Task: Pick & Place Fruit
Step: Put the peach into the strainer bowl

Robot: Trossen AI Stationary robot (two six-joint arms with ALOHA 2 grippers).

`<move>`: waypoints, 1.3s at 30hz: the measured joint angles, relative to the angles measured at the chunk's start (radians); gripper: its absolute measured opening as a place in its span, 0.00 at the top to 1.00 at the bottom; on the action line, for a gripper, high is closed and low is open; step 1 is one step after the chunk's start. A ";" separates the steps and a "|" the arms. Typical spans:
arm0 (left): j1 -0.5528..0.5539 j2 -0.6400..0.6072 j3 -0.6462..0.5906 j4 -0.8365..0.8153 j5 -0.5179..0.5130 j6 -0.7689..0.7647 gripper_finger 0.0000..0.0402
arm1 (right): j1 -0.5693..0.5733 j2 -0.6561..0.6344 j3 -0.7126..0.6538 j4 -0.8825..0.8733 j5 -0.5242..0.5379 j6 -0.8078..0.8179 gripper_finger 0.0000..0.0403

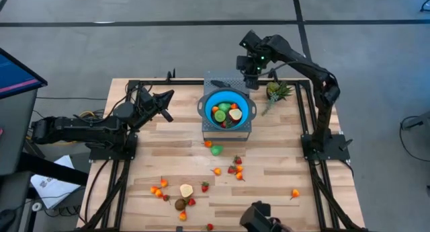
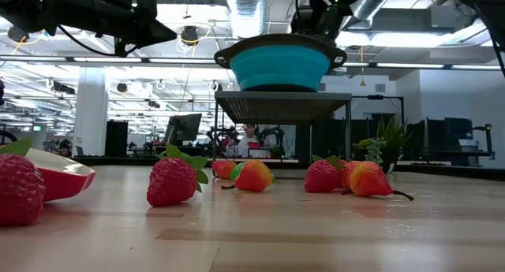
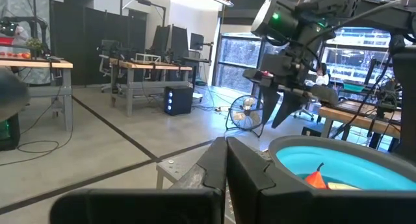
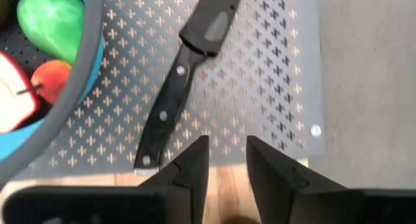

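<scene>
Several small toy fruits are already sitting in the round blue plastic bowl; many more are lying on the wooden surface near it. The right hand, slightly parted and empty, is hovering just beyond the bowl, while the left hand is waiting closed beside it.

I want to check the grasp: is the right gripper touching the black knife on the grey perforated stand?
Apart. In the right wrist view, the right gripper hangs above the stand, with bare surface visible between its fingers and the knife.
</scene>
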 joint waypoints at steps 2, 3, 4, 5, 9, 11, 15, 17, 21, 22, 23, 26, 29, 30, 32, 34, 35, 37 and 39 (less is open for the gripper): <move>0.000 0.000 0.000 0.000 0.000 0.000 1.00 | -0.013 0.000 0.014 -0.026 0.000 0.002 0.80; 0.000 0.000 0.000 0.000 0.000 0.000 1.00 | -0.019 0.000 0.020 -0.040 0.000 0.003 0.81; 0.000 0.000 0.000 0.000 0.000 0.000 1.00 | -0.025 -0.001 0.027 -0.053 0.000 0.007 0.83; 0.000 0.000 0.000 0.000 0.000 0.000 1.00 | -0.033 -0.004 0.031 -0.061 0.000 0.014 0.85; 0.000 0.000 0.000 0.000 0.000 0.000 1.00 | -0.051 -0.046 0.033 -0.071 0.000 0.038 0.92; 0.000 0.000 0.000 0.000 0.000 0.000 1.00 | -0.060 -0.074 0.033 -0.077 0.000 0.038 0.97; 0.000 0.000 0.000 0.000 0.000 0.000 1.00 | -0.066 -0.140 0.033 -0.076 -0.002 0.085 0.98; 0.000 0.000 0.000 0.000 0.000 0.000 1.00 | -0.066 -0.170 0.033 -0.076 -0.002 0.103 0.97; 0.000 0.000 0.000 0.000 0.000 0.000 1.00 | -0.065 -0.225 0.033 -0.070 -0.009 0.117 0.99; 0.000 0.000 0.000 0.000 0.000 0.000 1.00 | -0.064 -0.235 0.033 -0.070 -0.019 0.117 1.00; 0.000 0.000 0.000 0.000 0.000 0.000 1.00 | -0.064 -0.242 0.033 -0.070 -0.037 0.117 0.99; 0.000 0.000 0.000 0.000 0.000 -0.007 1.00 | -0.064 -0.259 0.033 -0.084 -0.099 0.116 0.99; 0.000 0.000 0.000 0.000 0.000 -0.007 1.00 | -0.064 -0.274 0.033 -0.139 -0.143 0.113 1.00; 0.000 0.000 0.000 0.000 0.000 -0.007 1.00 | -0.064 -0.279 0.033 -0.155 -0.151 0.119 1.00; 0.000 0.000 0.000 0.000 0.000 -0.007 1.00 | -0.060 -0.289 0.029 -0.172 -0.161 0.131 1.00; 0.000 0.000 0.000 0.000 0.000 -0.007 1.00 | -0.046 -0.305 0.005 -0.157 -0.161 0.152 1.00; 0.000 0.000 0.000 0.000 0.000 -0.007 1.00 | -0.039 -0.317 -0.014 -0.143 -0.162 0.168 1.00; 0.000 0.000 0.000 0.000 0.000 -0.007 1.00 | -0.021 -0.343 -0.064 -0.109 -0.164 0.212 1.00; 0.000 0.000 0.000 0.000 0.000 -0.007 1.00 | 0.003 -0.373 -0.133 -0.053 -0.163 0.268 1.00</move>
